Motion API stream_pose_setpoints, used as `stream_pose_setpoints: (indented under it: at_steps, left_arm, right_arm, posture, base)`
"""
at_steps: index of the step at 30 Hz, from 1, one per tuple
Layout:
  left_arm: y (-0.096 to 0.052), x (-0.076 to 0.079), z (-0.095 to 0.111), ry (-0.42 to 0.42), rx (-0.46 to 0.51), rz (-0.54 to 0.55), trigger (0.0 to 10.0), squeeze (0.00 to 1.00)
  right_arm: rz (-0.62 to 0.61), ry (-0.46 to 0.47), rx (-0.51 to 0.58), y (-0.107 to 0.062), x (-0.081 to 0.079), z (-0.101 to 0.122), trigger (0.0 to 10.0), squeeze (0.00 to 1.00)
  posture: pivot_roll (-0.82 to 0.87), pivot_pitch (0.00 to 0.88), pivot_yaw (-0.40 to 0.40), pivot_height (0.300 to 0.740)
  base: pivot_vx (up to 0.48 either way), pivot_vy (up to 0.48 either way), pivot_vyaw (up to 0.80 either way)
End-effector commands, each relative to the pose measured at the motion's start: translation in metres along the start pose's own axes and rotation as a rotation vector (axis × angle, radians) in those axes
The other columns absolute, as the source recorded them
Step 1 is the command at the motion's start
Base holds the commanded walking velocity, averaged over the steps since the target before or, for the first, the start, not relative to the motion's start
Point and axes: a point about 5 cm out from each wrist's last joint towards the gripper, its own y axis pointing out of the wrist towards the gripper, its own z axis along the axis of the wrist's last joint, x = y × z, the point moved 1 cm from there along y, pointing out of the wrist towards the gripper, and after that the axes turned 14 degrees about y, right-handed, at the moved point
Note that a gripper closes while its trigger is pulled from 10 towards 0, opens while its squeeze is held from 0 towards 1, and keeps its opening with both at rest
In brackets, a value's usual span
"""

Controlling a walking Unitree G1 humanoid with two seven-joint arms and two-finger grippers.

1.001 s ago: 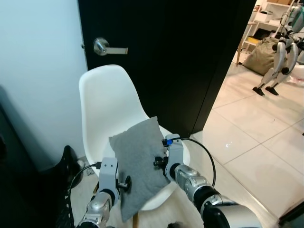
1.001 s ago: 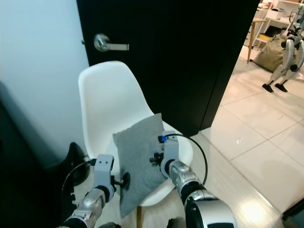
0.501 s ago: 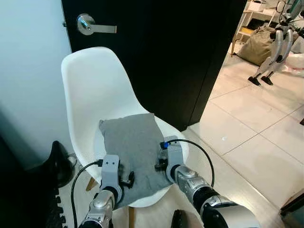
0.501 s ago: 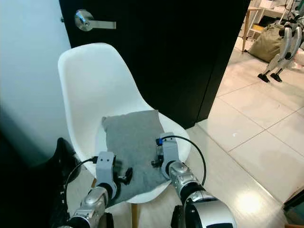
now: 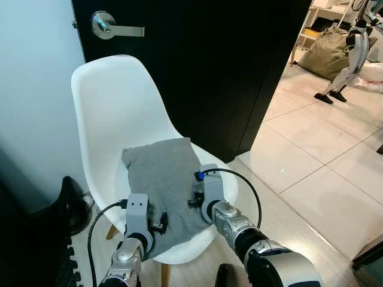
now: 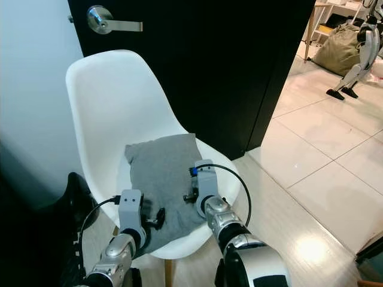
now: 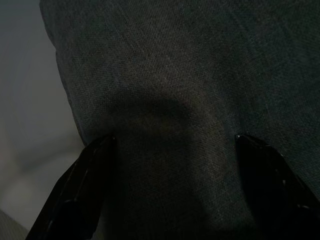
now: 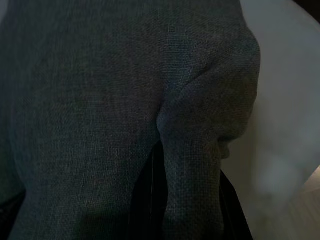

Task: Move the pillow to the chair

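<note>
Pillow (image 5: pixel 163 182) lies flat on the seat of the white chair (image 5: pixel 114 113), its long axis running from the front edge toward the backrest. On its near left corner the left gripper (image 7: pixel 172 150) is spread wide with cloth between the fingers; whether it pinches, I cannot tell. On the near right edge the right gripper (image 8: pixel 192 200) is clenched on a fold of pillow.

— What's in front of me?

— The chair (image 5: pixel 114 113), backed against the door (image 5: pixel 209 66), with the wall (image 5: pixel 30 89) to my left. The pillow (image 5: pixel 164 179) lies on its seat.

— And my arms?

— My left gripper (image 7: pixel 172 150) is at the pillow's near left edge, my right gripper (image 8: pixel 187 165) at its near right. A doorway opens onto a tiled floor (image 5: pixel 317 161) on my right.
</note>
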Motion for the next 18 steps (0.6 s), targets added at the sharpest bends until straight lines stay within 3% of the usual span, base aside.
stream_pose_setpoints:
  at_steps: [1, 7, 8, 9, 13, 18]
  left_arm:
    - [-0.004, 0.010, -0.009, -0.005, -0.036, -0.033, 10.0, 0.00]
    - [-0.002, 0.012, -0.006, -0.005, -0.027, -0.037, 10.0, 0.00]
    - [-0.002, 0.013, -0.004, -0.005, -0.021, -0.042, 10.0, 0.00]
    - [-0.001, 0.014, -0.003, -0.006, -0.019, -0.043, 10.0, 0.00]
    - [-0.001, 0.014, -0.002, -0.008, -0.017, -0.045, 10.0, 0.00]
    - [0.001, 0.018, 0.000, -0.007, -0.011, -0.058, 10.0, 0.00]
  right_arm:
    - [0.053, 0.008, 0.042, 0.002, -0.019, 0.011, 10.0, 0.00]
    - [0.041, -0.007, 0.045, 0.002, -0.018, 0.011, 10.0, 0.00]
    - [0.035, 0.007, 0.046, 0.002, -0.015, 0.010, 10.0, 0.81]
    - [0.033, 0.013, 0.047, 0.002, -0.014, 0.010, 10.0, 1.00]
    - [0.029, 0.023, 0.051, 0.001, -0.010, 0.009, 10.0, 1.00]
    - [0.003, 0.080, 0.067, -0.002, 0.010, 0.010, 10.0, 1.00]
  posture:
    - [0.18, 0.030, -0.104, 0.571]
    - [0.17, 0.033, -0.102, 0.571]
    - [0.16, 0.033, -0.100, 0.571]
    - [0.16, 0.033, -0.100, 0.571]
    - [0.15, 0.031, -0.098, 0.571]
    - [0.14, 0.012, -0.096, 0.571]
  base:
    - [0.000, 0.000, 0.00]
    - [0.000, 0.000, 0.00]
    - [0.000, 0.000, 0.00]
    - [0.000, 0.000, 0.00]
    - [0.000, 0.000, 0.00]
    - [0.000, 0.000, 0.00]
